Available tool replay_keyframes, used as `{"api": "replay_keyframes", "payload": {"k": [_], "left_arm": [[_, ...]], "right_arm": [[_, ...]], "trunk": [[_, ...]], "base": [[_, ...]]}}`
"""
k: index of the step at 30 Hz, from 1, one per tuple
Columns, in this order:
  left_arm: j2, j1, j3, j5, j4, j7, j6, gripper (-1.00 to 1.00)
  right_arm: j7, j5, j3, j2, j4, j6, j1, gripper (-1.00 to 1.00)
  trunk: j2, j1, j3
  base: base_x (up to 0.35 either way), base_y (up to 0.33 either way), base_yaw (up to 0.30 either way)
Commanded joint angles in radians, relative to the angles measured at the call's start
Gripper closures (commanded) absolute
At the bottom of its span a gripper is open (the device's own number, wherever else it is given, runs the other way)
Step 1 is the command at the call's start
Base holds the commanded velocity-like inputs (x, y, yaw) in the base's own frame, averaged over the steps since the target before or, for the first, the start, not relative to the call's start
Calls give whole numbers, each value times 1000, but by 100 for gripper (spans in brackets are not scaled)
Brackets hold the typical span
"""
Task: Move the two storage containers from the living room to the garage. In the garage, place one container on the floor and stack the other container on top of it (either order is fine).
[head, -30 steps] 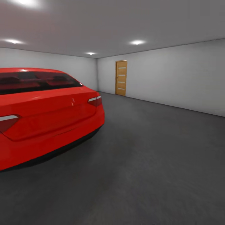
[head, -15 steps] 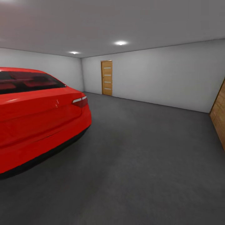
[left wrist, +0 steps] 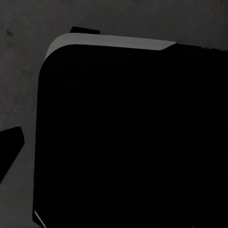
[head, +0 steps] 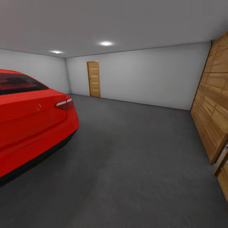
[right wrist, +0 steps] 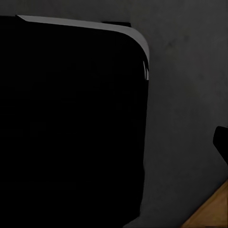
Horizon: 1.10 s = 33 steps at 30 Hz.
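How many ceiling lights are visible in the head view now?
2. One ceiling light is above the wooden door; the other ceiling light is further left, above the red car. More may be outside the picture.

Pale grey walls (head: 152, 79) fill the frame's middle, with a wooden door (head: 94, 79) left of centre. Two round ceiling lights (head: 106, 43) glow at upper left. Dark grey floor (head: 126, 164) spreads below, a red car (head: 28, 117) at left, wood-plank panelling (head: 215, 104) at right.

A garage (head: 136, 79): red car (head: 31, 117) parked on dark grey floor (head: 133, 158), pale bare walls.
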Motion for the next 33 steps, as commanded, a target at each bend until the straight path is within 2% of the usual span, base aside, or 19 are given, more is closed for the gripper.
{"api": "replay_keyframes", "payload": {"k": [1, 8, 33], "left_arm": [[-1, 0, 2, 8, 1, -1, -3, -100], [-2, 0, -4, -1, 1, 5, -3, -100], [-2, 0, 0, 6, 1, 8, 8, -100]], "right_arm": [[-1, 2, 2, 0, 0, -3, 0, -100], [-1, 8, 4, 1, 0, -3, 0, -100], [-1, 11, 6, 2, 0, -9, 0, -100]], "trunk": [[0, 0, -1], [0, 0, -1], [0, 0, -1]], "base": [[0, 0, -230], [184, 0, -57], [315, 0, -1]]}}
